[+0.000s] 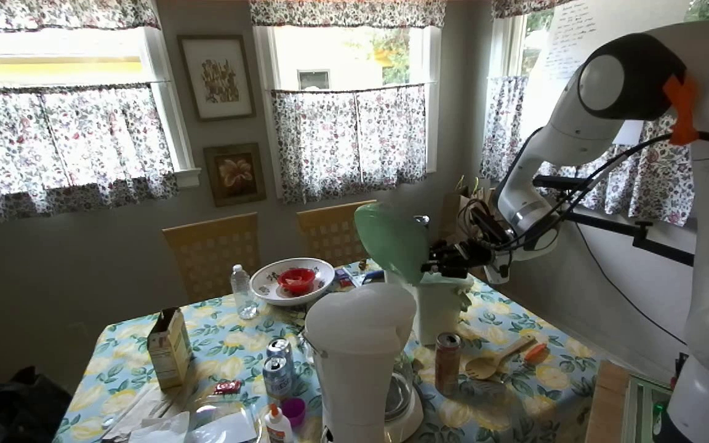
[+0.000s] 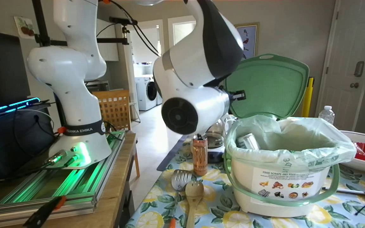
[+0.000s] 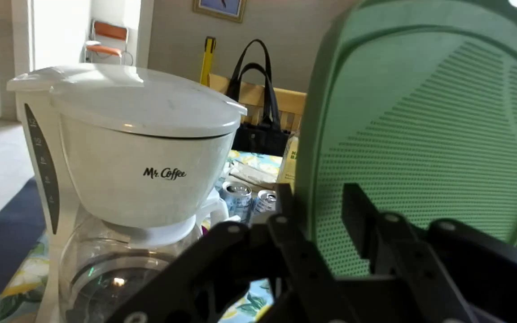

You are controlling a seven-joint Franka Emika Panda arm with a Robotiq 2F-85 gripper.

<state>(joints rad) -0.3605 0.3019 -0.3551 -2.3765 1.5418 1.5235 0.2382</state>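
Green plastic, the raised lid point(image 1: 389, 241) stands above the bin point(image 1: 437, 317) in an exterior view; just to its right are your fingers point(image 3: 356, 216), parted astride its upright side edge in the wrist view, not clamped (a light touch can't be ruled out); farther right, your arm point(image 1: 579, 132) arches down, reaching in nearly level.

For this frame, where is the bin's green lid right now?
In an exterior view, the green lid stands raised at the back of the lined bin, right of centre; in the wrist view its rim shows between the fingers.
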